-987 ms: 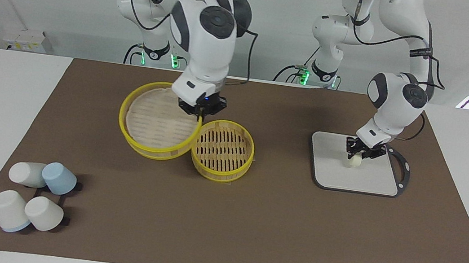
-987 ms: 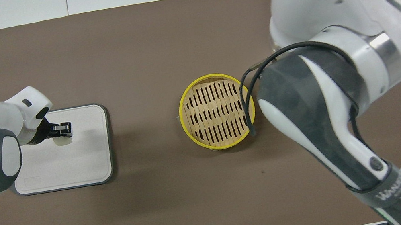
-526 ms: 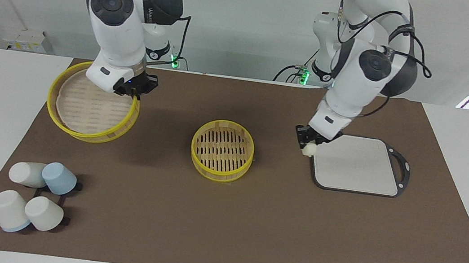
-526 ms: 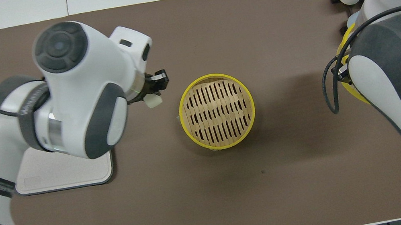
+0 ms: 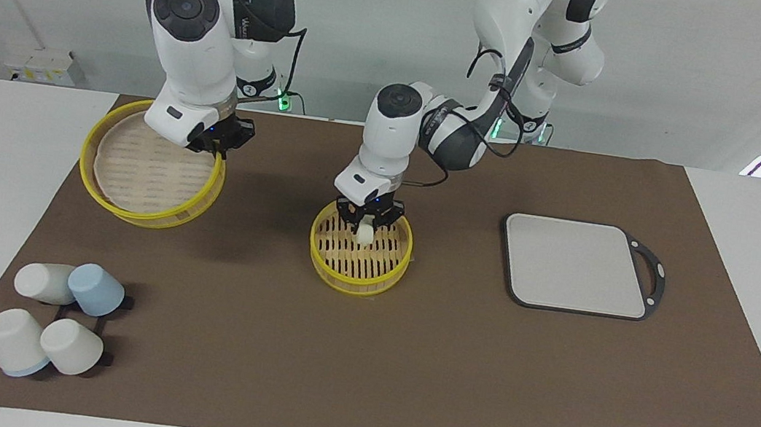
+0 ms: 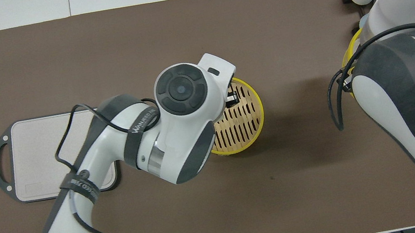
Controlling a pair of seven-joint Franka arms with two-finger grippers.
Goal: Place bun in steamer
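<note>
While our left gripper (image 5: 366,228) stays clamped on the small cream-white rounded dough bun (image 5: 366,234) just over the slatted floor of the round yellow-rimmed bamboo steamer basket (image 5: 394,267) mid-worktop, we should lower gently and part the jaws only once it rests. The basket holds nothing else. Toward the right arm's end, our right gripper (image 5: 219,145) pinches the rim of the matching yellow-rimmed lid (image 5: 136,170), held clear; it waits.

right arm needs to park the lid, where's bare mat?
Bare mat lies between the steamer and the grey board, and along the mat's edge farthest from the robots. It is crowded by the cups at the right arm's end. The left tool holds the bun over the steamer; the right tool holds the lid.
</note>
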